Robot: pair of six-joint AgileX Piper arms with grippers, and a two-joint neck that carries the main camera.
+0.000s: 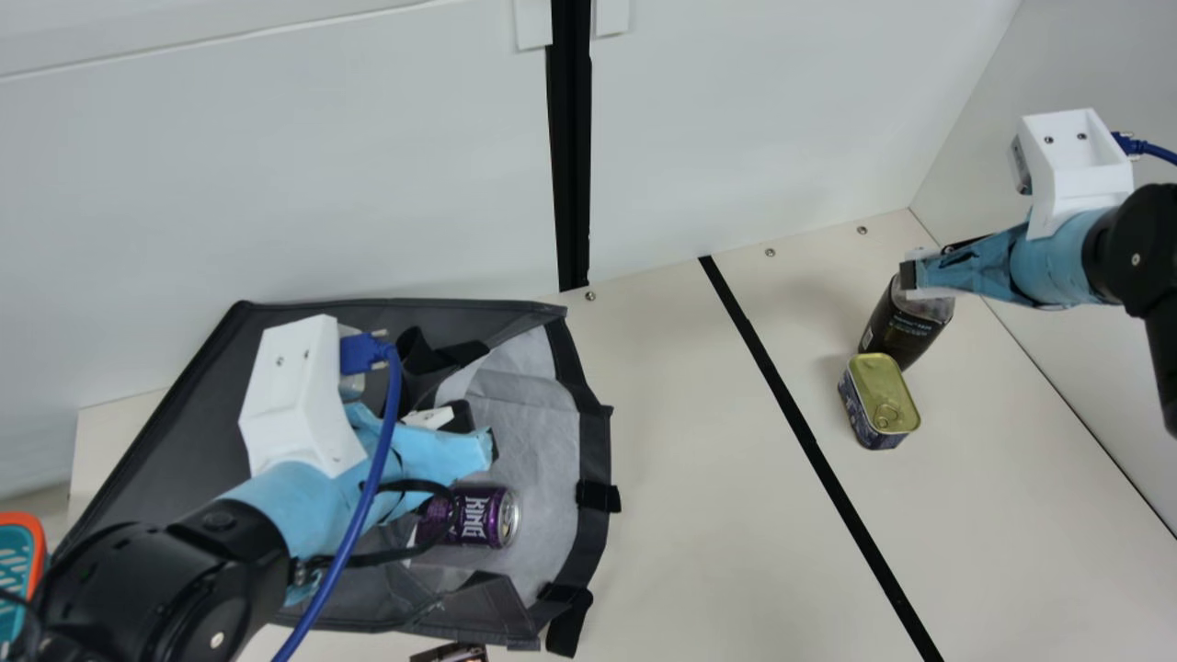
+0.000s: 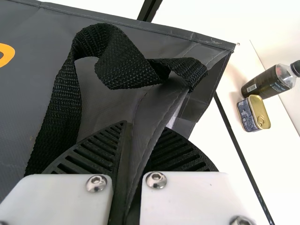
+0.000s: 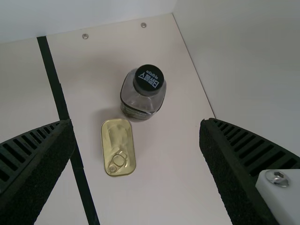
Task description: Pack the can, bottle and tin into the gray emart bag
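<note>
Left jaws clamp the gray emart bag (image 1: pixel 188 441), the can (image 1: pixel 483 517) inside. Toward the far-right corner of the surface (image 1: pixel 680 478), right jaws, apart, should straddle the bottle (image 1: pixel 903 326) squarely, sparing the tin (image 1: pixel 881 400) beside it.

Left arm (image 1: pixel 165 588) reaching inward from near left part of table; blue-wrapped wrist angled toward middle, left gripper (image 1: pixel 474 434) above left half, fingers (image 2: pixel 105 147) closed to narrow gap. Right arm (image 1: pixel 1160 276) extending in across right edge, gripper (image 1: pixel 919 267) above table near far right corner, fingers (image 3: pixel 37 164) spread wide, pointing downward.
</note>
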